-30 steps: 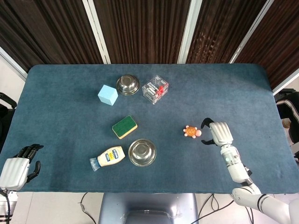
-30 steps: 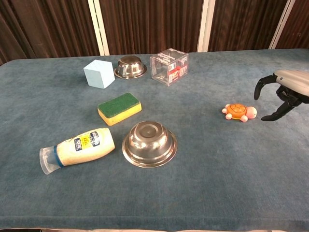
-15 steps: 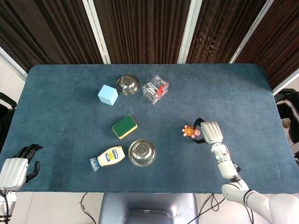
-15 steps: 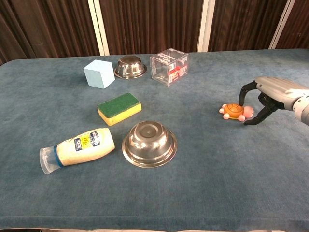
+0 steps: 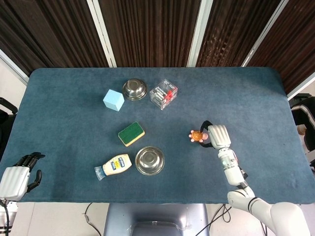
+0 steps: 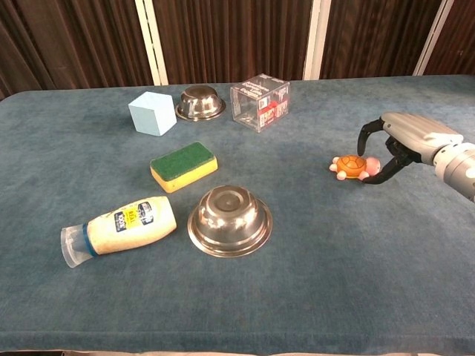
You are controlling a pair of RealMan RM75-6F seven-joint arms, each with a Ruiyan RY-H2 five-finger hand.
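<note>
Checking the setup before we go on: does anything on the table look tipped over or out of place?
The mayonnaise bottle lies on its side, and both steel bowls sit upside down. Nothing looks spilled.

The counter (image 6: 312,252) wears matt blue napped cloth. The small orange turtle toy (image 6: 350,166) looks smooth, glossy plastic. The right hand (image 6: 397,142) has a pale satin shell and black fingers (image 6: 364,135). Both upturned steel bowls (image 6: 229,219) shine; the clear plastic cube box (image 6: 260,101) glints; the green-topped yellow sponge (image 6: 183,165) looks rough
</note>
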